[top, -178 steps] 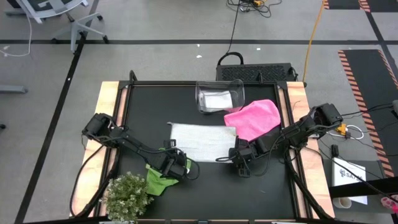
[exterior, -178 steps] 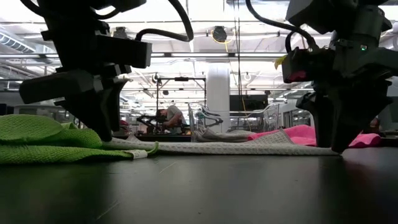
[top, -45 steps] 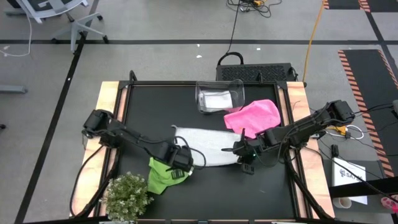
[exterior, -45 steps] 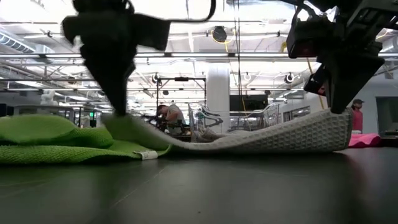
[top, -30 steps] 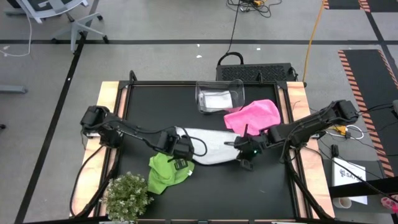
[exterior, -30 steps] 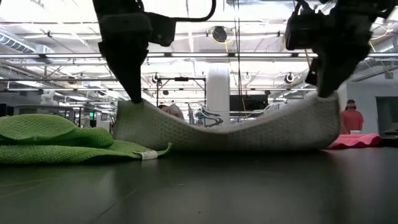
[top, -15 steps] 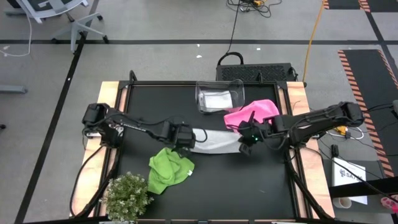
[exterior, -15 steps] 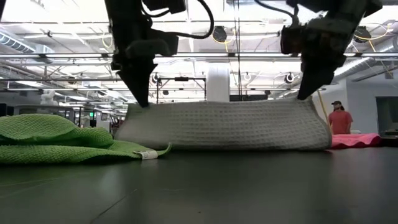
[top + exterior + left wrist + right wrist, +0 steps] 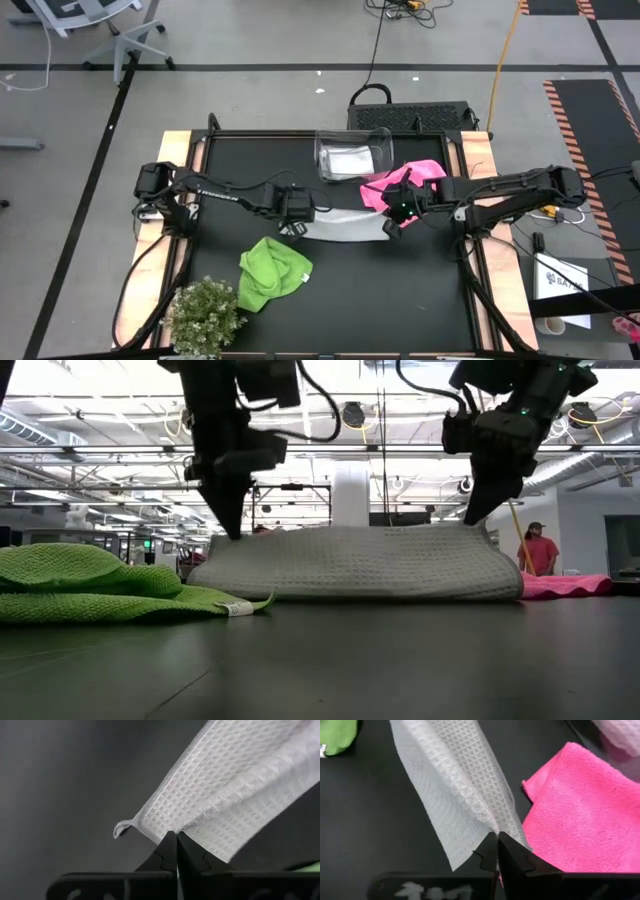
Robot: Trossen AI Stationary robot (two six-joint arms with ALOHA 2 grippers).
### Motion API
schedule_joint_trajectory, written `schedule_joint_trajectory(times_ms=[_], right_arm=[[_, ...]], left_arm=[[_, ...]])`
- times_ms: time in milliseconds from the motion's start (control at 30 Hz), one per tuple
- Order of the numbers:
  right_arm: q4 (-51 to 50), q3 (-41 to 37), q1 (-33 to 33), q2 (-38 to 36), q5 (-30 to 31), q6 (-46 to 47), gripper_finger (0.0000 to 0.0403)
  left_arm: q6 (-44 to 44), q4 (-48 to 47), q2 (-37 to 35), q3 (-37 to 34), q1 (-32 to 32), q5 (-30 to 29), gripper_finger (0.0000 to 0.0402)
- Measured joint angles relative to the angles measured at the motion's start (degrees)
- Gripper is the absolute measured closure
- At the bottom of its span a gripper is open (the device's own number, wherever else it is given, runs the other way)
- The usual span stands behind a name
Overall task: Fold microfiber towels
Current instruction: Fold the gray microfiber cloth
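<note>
A white waffle-weave microfiber towel [image 9: 340, 226] lies mid-table, doubled over, its folded side [image 9: 360, 595] on the black mat. My left gripper [image 9: 291, 226] is shut on its upper left corner and my right gripper [image 9: 391, 224] on its upper right corner. A lime green towel [image 9: 272, 272] lies bunched near the front, left of the white one. A bright pink towel [image 9: 405, 185] lies at the far right, just behind my right gripper. A further white cloth [image 9: 349, 160] lies inside the clear bin. My left gripper pinches the white towel's left corner [image 9: 167, 826] between its two fingers, slanting down from above. The held layer is raised above the layer under it, and the top edge runs nearly level to the other gripper. My right gripper pinches the towel's right corner [image 9: 495, 826] at its hemmed edge between its two fingers, slanting down from above. The held layer stands off the mat, while the towel's lower layer [image 9: 445, 830] spreads below it.
A clear plastic bin [image 9: 353, 152] stands at the far middle. A small bushy plant [image 9: 205, 315] sits at the front left corner. Wooden rails [image 9: 172, 170] border the mat. A person [image 9: 539, 550] stands in the room beyond the table.
Both grippers have moved toward the table's far edge, staying shut on the white towel's corners. The raised edge has been carried over the part lying on the mat, folding the towel over. Its sagging top edge has drawn out level.
</note>
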Motion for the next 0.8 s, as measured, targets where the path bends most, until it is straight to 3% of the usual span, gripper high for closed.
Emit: schedule_joint_trajectory(times_ms=[300, 567, 800], right_arm=[[1.9, -1.7, -2.2, 0.0, 0.0, -1.6, 0.0403], [7.3, -8.9, -2.3, 0.0, -0.2, 0.0, 0.0403], [8.9, -10.0, -2.3, 0.0, -0.2, -0.5, 0.0402]], left_arm=[[-0.4, 1.5, 0.0, -4.9, 1.4, 0.4, 0.0401], [2.0, 6.3, 0.0, -5.4, 2.1, 0.5, 0.0400], [2.8, 7.5, 0.0, -5.4, 2.7, -1.2, 0.0397]])
